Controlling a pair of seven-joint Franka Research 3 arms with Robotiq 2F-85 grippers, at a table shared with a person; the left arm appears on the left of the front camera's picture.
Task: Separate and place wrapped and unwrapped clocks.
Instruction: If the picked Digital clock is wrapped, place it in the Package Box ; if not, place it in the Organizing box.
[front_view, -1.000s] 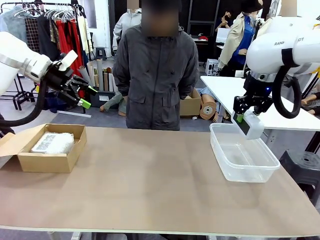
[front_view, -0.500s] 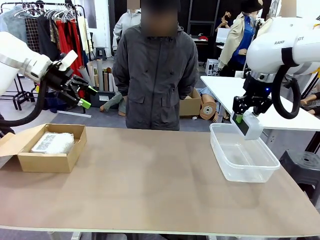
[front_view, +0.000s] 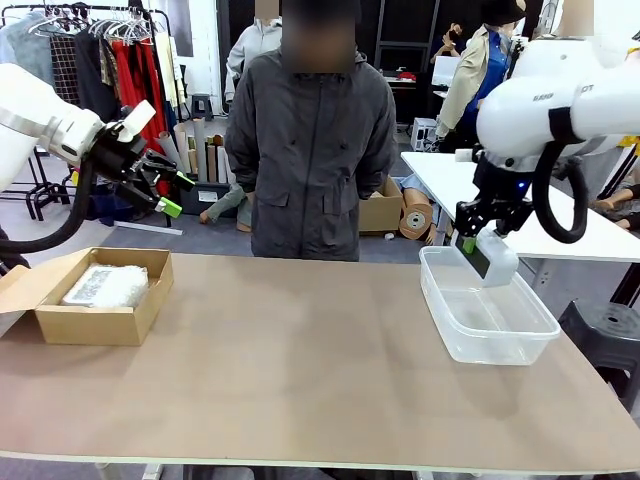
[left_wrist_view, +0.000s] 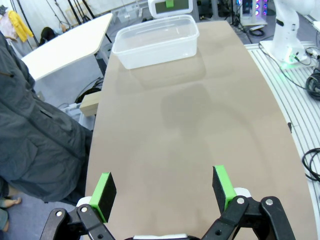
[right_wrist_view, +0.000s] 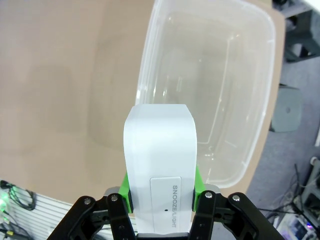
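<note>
Robot's right gripper (front_view: 478, 248) clamps the bare white clock (right_wrist_view: 160, 160) above the near-left rim of the clear plastic tub (front_view: 500, 335). Left gripper (left_wrist_view: 165, 187) hangs spread wide, holding nothing, over the table (front_view: 300, 370). A wrapped clock lies in the cardboard box (front_view: 95, 323).

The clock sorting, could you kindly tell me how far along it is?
Done: a plastic-wrapped white clock lies in the brown cardboard box. In hand: the right tool grips the bare white clock above the clear plastic tub, not yet released. The left tool hangs open, empty.
</note>
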